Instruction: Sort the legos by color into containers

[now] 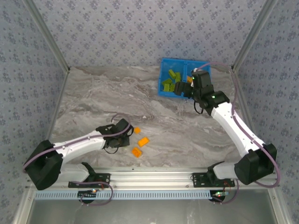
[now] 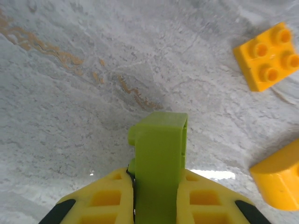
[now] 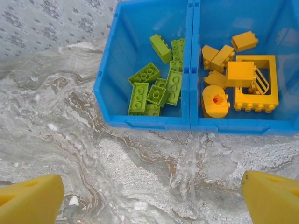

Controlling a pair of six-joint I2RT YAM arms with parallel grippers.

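My left gripper is shut on a lime green lego that stands upright between its yellow fingers, just above the marble table. Two orange legos lie to its right. From above, the left gripper sits at the front left, with three orange legos beside it. My right gripper is open and holds nothing, hovering over bare table in front of the blue bin. The bin's left compartment holds several green legos. Its right compartment holds orange ones, including a frame and a round piece.
The blue bin stands at the back right of the table, with the right gripper at its near edge. Patterned walls enclose the table on three sides. Bare marble lies between the two arms.
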